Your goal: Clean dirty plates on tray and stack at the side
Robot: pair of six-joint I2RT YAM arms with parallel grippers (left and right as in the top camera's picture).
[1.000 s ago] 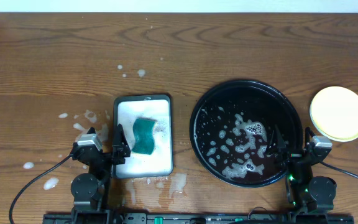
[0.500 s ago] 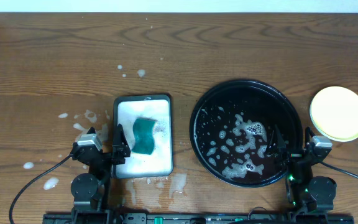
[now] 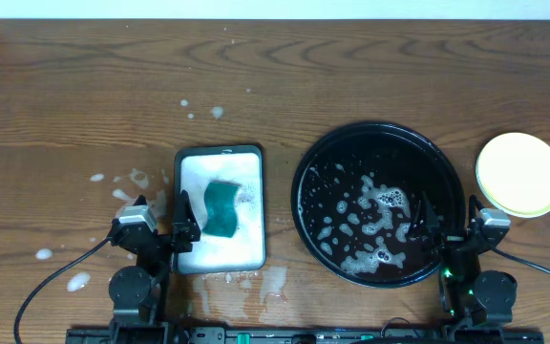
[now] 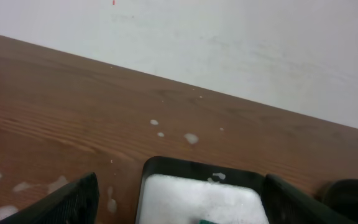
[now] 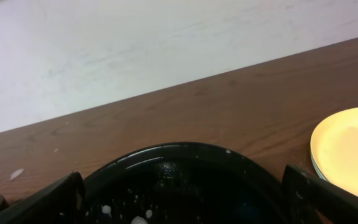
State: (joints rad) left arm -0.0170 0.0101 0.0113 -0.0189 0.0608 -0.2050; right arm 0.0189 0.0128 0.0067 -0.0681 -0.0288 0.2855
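Observation:
The large round black tray [image 3: 382,134] sits right of centre with white foam on its floor and no plate on it; its far rim shows in the right wrist view [image 5: 166,149]. A stack of plates with a pale yellow one on top [image 3: 520,173] stands on the table right of the tray, and it shows at the right edge of the right wrist view [image 5: 350,146]. My left gripper [image 3: 158,218] is open and empty at the near left, by the sponge tray. My right gripper [image 3: 449,222] is open and empty at the tray's near right rim.
A white, black-rimmed sponge tray [image 3: 220,158] holds foam and a green sponge [image 3: 222,208]; its far end shows in the left wrist view [image 4: 197,171]. Foam spots [image 3: 127,180] dot the wood left of it and near the front edge. A white wall stands behind the table.

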